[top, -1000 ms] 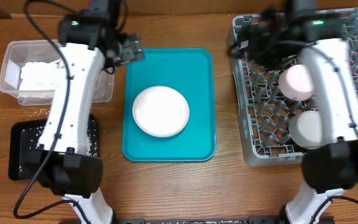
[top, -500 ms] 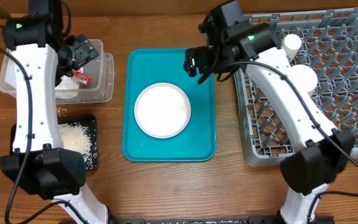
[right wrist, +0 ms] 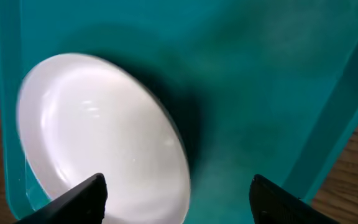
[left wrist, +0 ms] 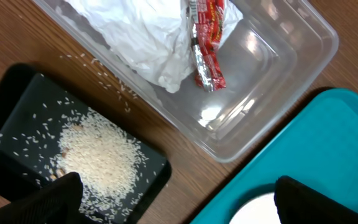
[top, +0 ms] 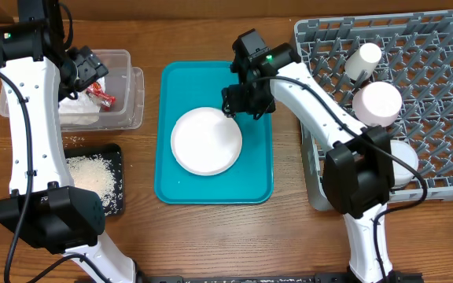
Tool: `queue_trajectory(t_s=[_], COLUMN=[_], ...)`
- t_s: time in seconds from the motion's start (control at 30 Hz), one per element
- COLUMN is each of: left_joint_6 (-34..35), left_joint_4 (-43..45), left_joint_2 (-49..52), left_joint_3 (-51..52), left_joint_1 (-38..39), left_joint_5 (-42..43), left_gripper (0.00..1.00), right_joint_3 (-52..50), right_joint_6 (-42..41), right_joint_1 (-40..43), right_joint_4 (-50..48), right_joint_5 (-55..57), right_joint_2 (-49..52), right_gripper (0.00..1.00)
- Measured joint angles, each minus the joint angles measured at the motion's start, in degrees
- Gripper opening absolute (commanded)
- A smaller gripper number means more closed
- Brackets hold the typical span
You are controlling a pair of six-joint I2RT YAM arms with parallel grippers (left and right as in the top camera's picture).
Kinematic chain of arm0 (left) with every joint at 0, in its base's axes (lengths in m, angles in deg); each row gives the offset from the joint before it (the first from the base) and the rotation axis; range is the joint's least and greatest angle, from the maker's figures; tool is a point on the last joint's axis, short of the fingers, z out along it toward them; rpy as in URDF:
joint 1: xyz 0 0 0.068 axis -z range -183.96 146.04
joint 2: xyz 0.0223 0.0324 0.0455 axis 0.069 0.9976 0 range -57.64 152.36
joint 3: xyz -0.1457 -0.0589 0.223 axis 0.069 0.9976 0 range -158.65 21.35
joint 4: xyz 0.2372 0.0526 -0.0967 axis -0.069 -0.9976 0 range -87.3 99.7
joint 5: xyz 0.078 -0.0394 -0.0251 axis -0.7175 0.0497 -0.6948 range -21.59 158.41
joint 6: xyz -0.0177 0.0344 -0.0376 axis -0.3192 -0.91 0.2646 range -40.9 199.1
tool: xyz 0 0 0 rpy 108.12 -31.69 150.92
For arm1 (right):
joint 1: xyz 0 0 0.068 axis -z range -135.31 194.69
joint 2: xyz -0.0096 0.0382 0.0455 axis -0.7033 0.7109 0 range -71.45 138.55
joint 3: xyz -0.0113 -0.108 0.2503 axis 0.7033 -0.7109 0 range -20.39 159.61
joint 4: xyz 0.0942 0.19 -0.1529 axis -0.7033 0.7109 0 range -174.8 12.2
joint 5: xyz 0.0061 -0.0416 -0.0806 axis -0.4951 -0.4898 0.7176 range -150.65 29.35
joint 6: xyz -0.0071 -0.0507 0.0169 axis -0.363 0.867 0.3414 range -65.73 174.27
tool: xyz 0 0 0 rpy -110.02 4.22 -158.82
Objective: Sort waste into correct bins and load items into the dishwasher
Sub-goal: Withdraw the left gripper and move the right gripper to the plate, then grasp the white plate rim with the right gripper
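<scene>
Both arms have swung round: the right gripper [top: 240, 102] now hangs over the far rim of the one plate [top: 205, 141], jaws apart, holding nothing. Round, white and shiny, the plate lies flat, face up, on the teal tray [top: 254, 169]. One cup [top: 366, 56] and two bowls [top: 377, 102] sit in the rack [top: 439, 47]. The left gripper [top: 93, 69] gapes wide over the tub [top: 132, 94].

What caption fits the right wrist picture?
Open fingers poised over the white plate on the teal tray.

One plate [top: 205, 141] on teal tray [top: 254, 177]; left of it one tub [top: 129, 101], one black tray [top: 117, 162]; right of it one rack [top: 439, 47], two bowls [top: 377, 102], one cup [top: 366, 57].
</scene>
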Motion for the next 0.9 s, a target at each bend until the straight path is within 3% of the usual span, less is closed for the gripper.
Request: queue_trajectory(t_s=[0.3, 0.77, 0.9], left_joint_6=[-0.24, -1.14, -1.27], left_joint_4=[0.24, 0.24, 0.24], left_joint_2=[0.0, 0.0, 0.0], left_joint_3=[0.0, 0.0, 0.0], left_joint_1=[0.0, 0.0, 0.0], left_joint_5=[-0.72, -0.72, -0.72], left_gripper=[1.0, 1.0, 1.0], right_joint_3=[0.0, -1.22, -1.68], right_joint_6=[-1.95, -3.67, -3.67], right_joint_1=[-0.57, -3.26, -3.43], right_joint_4=[0.35, -1.79, -2.03], right_joint_5=[-0.13, -0.57, -0.57], right_joint_2=[5.66, 8.02, 8.0], right_gripper=[0.56, 0.46, 0.32])
